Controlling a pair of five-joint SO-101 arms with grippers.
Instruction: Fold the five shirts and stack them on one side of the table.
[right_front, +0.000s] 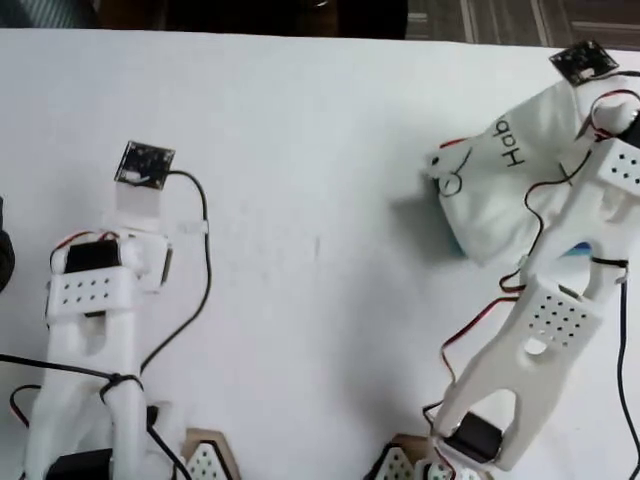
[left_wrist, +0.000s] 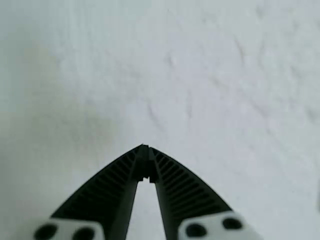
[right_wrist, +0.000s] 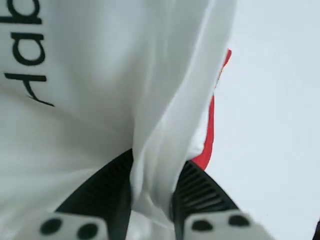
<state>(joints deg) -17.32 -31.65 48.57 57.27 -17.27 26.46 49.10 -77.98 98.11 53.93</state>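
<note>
your right gripper (right_wrist: 156, 162) was closed on a fold of the white shirt (right_wrist: 100, 75). the cloth was pinched between its ribbed black fingers (right_wrist: 200, 192) and spread out past them in loose creases. black lettering ran across the shirt's face, and a thin red edge (right_wrist: 211, 120) showed just beside the gripped fold, against the worktop (right_wrist: 280, 100).

from the high view, that shirt (right_front: 495, 200) sat bunched in a rumpled heap at the far right of the worktop (right_front: 320, 150). your right arm (right_front: 545, 320) stretched over its near side. a blue edge (right_front: 452, 234) peeked out from under the heap on the side facing the middle of the worktop. you could not tell whether it belonged to another shirt.

your left gripper (left_wrist: 144, 167) was shut with nothing in it, its tips touching each other. it pointed down at bare white worktop (left_wrist: 200, 75). your left arm (right_front: 92, 300) stood at the near left, well apart from the shirt, with its black cable (right_front: 205, 270) looping over the worktop beside it.
</note>
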